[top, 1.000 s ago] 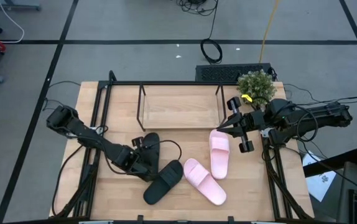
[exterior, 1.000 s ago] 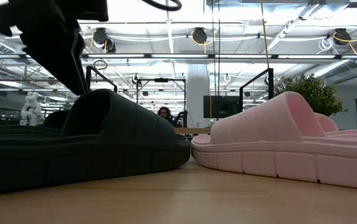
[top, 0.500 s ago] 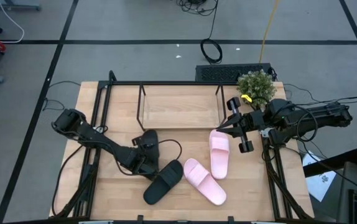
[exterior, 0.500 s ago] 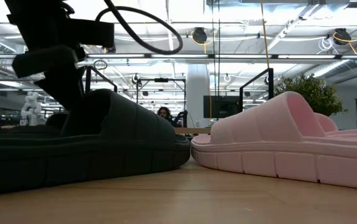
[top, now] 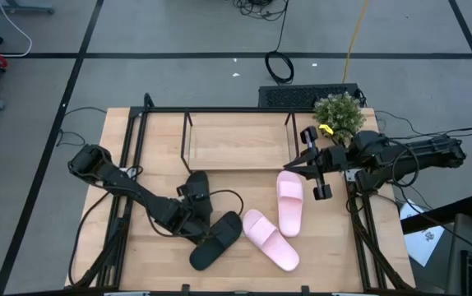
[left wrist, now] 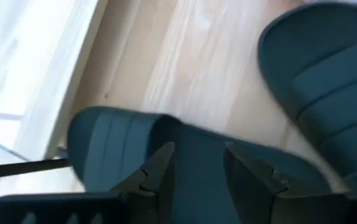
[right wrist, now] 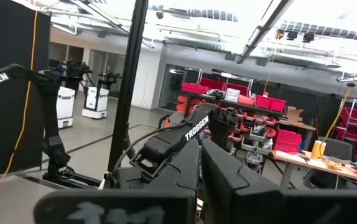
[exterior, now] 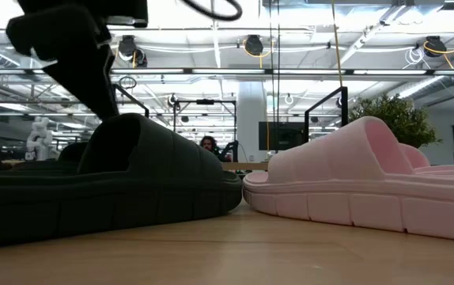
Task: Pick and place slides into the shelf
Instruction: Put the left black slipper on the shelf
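Two black slides lie on the table: one (top: 197, 187) near the middle and one (top: 217, 240) closer to the near edge. Two pink slides (top: 289, 201) (top: 270, 240) lie to their right, soles down. The shelf (top: 240, 140) stands at the far side with nothing on its wood base. My left gripper (top: 192, 212) (left wrist: 198, 148) is open and hangs low over the heel end of the middle black slide (left wrist: 104, 137); the other black slide (left wrist: 321, 68) lies closer to the near edge. My right gripper (top: 312, 168) (right wrist: 200, 158) is shut and waits in the air beside the shelf's right end. My left gripper comes down slanting from the table's left, with its open fingers (left wrist: 160, 168) spread above the black slide's footbed (left wrist: 194, 168). I cannot tell whether they touch it.
A small potted plant (top: 340, 113) stands at the far right corner, behind my right arm. A black frame (top: 133, 140) edges the table. Bare wood lies open between the shelf and the slides (top: 236, 185). In the low view, a black slide (exterior: 116, 182) and a pink slide (exterior: 361, 182) fill the foreground.
My left gripper has barely moved above the black slide. The slides and my right arm have stayed where they were.
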Action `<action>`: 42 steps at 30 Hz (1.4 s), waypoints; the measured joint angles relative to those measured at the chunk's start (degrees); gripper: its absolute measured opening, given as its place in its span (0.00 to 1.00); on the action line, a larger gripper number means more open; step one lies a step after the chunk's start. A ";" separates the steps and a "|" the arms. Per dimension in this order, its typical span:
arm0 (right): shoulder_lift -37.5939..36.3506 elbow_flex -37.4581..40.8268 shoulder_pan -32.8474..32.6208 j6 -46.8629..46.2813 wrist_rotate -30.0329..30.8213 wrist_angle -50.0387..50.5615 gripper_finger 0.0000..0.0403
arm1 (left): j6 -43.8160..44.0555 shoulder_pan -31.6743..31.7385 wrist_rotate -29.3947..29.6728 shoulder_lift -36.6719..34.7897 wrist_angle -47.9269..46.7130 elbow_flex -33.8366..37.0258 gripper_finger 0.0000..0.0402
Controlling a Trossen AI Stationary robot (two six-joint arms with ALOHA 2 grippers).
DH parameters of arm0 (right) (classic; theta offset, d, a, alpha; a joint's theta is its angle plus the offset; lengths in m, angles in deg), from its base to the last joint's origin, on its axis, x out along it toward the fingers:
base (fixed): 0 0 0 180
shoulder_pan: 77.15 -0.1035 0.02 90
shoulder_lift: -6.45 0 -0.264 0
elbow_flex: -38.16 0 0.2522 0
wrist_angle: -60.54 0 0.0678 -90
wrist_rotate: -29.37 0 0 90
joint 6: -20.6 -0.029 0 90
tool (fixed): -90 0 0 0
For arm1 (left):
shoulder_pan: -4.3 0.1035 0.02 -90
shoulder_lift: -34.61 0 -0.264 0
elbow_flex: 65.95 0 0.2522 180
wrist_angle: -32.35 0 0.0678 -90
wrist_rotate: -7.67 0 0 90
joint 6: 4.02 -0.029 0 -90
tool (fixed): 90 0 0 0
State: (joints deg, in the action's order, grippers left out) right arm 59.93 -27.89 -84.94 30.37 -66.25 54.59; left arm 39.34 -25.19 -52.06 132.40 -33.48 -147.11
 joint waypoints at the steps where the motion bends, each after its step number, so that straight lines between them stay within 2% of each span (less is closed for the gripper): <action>1: 0.00 -0.01 0.00 0.05 -0.03 0.01 0.02 | 0.12 -0.11 0.36 0.00 -1.09 0.01 0.33; 8: 0.00 -0.01 0.00 0.17 -0.09 1.44 0.02 | 1.40 0.79 1.39 0.00 -4.31 0.01 0.33; 31: 0.00 0.01 0.00 0.39 -0.15 2.51 0.02 | 0.23 2.86 1.38 0.62 -3.79 0.58 0.33; 37: 0.00 0.01 0.00 0.39 -0.15 2.51 0.02 | 0.09 2.85 0.61 4.40 -3.75 0.64 0.33; 42: 0.00 -0.01 0.00 0.60 -0.16 2.46 0.02 | 4.32 3.21 1.54 6.41 -4.45 0.58 0.33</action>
State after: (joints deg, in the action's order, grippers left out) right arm 59.93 -27.89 -84.95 30.96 -66.42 57.05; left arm 43.67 -21.98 -50.53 138.81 -37.92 -146.53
